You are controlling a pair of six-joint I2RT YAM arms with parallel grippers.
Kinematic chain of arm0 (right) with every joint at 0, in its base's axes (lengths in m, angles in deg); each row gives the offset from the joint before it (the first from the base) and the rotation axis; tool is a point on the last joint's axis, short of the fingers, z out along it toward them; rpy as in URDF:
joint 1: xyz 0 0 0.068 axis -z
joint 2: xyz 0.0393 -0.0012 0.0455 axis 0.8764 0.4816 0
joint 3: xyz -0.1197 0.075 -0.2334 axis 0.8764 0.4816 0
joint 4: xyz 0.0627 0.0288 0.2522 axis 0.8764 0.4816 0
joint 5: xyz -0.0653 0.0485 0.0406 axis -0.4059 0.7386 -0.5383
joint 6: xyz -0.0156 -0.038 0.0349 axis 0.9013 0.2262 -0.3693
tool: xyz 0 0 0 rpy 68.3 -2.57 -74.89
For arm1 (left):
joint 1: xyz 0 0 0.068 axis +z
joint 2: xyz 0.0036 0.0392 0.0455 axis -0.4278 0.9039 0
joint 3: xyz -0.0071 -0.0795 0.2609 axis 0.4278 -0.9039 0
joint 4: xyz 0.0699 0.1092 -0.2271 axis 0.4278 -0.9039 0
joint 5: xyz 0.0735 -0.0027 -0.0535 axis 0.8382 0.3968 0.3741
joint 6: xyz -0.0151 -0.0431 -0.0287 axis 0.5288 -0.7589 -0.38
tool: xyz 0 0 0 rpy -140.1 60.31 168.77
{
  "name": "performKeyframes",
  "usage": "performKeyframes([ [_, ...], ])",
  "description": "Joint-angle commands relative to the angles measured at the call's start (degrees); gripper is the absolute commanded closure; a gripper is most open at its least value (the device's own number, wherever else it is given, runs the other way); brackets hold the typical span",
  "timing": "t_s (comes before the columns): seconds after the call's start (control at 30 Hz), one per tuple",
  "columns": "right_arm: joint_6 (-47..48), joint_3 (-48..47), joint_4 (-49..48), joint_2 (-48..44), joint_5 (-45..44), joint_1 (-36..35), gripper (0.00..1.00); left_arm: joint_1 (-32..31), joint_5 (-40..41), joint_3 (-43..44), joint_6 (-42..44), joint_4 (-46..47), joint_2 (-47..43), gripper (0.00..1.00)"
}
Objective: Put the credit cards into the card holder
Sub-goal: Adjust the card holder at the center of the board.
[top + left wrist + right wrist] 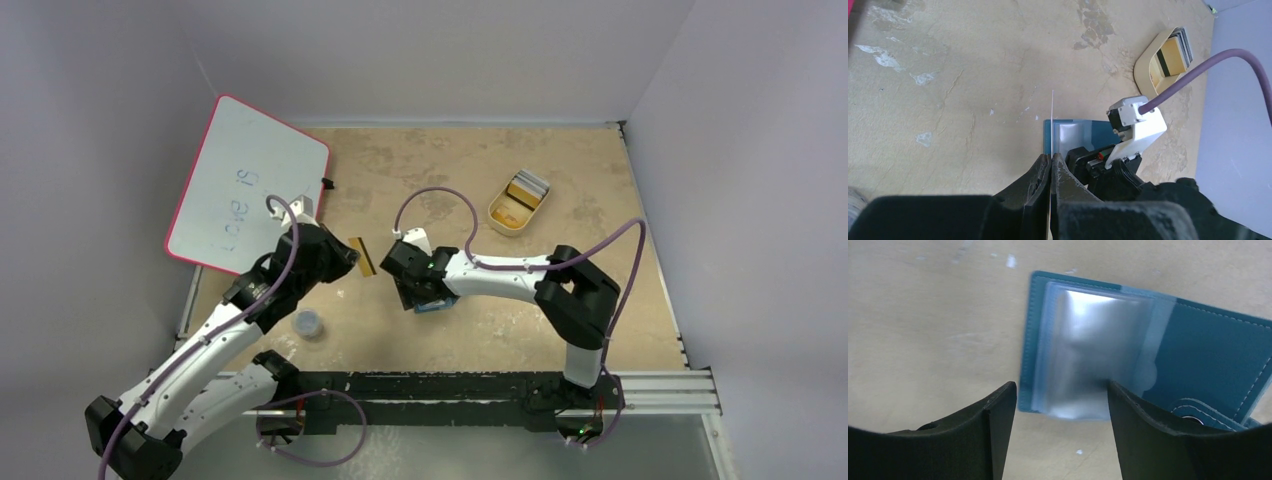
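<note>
One orange-yellow credit card (pixel 364 258) with a dark stripe is pinched in my left gripper (pixel 351 258), which is shut on it. The left wrist view shows this card (pixel 1052 117) edge-on as a thin line sticking out of the closed fingertips, aimed at the card holder (pixel 1075 133). The blue card holder (pixel 1198 350) lies open on the table, its silvery-clear pockets (pixel 1093 350) facing up. My right gripper (pixel 1060 390) hovers open over the holder's near edge, one finger on each side of the pocket corner. More credit cards (pixel 527 187) lie in the beige tray (pixel 500 216).
A pink-rimmed whiteboard (pixel 245 185) leans at the back left. A small clear cup (pixel 309 322) stands by the left arm. Grey walls close in on both sides, and a black rail (pixel 450 385) runs along the front edge.
</note>
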Motion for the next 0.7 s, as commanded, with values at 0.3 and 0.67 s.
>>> performKeyframes([
  [0.3,-2.0,-2.0,6.1,1.9,-9.5,-0.1,0.35,0.0,-0.6,-1.0,-0.1,2.7,-0.2,1.0],
  [0.67,-3.1,-2.7,6.3,0.3,-10.1,-0.1,0.49,0.0,-1.5,-1.4,0.0,4.1,0.9,1.0],
])
